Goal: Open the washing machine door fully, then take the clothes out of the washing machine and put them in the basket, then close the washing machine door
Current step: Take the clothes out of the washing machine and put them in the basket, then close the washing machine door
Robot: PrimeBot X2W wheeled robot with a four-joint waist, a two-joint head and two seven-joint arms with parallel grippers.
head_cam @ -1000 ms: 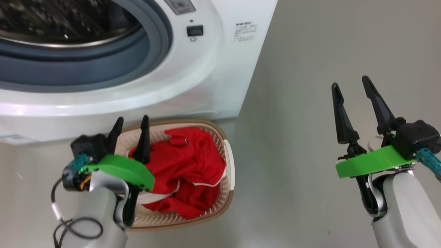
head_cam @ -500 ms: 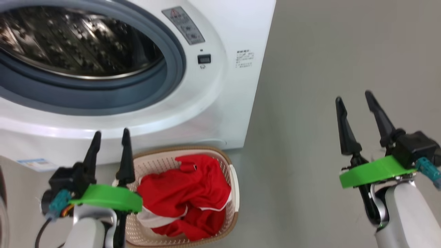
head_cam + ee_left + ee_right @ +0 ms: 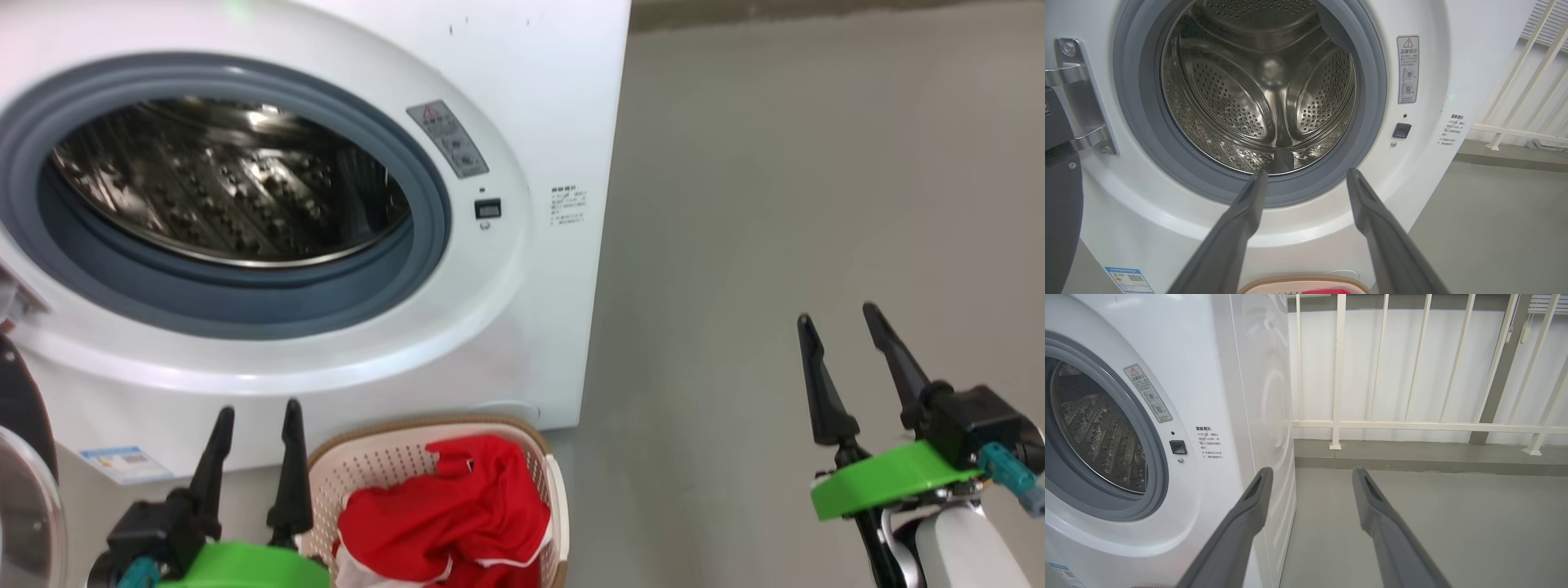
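Far L: large round washing machine door w/ glossy black frame and clear glass [image 3: 24, 506] stands open on a metal hinge [image 3: 1081, 94]. Left gripper w/ two long dark fingers [image 3: 258, 410], near L, jaws spread, holding nothing. Small blue label sticker [image 3: 126, 464], print too small to read. Big white front-loading washing machine [image 3: 522, 269], perforated steel drum [image 3: 229, 188] in view. Cream perforated plastic basket w/ brown rim [image 3: 424, 422] at machine's foot, just R of that gripper; bright red clothes w/ white trim [image 3: 457, 514] inside. Grey warning label w/ red triangle [image 3: 447, 139], text unreadable. Right gripper [image 3: 838, 314], near R, spread, empty, over grey floor [image 3: 775, 204]. White railing [image 3: 1337, 375] far R.
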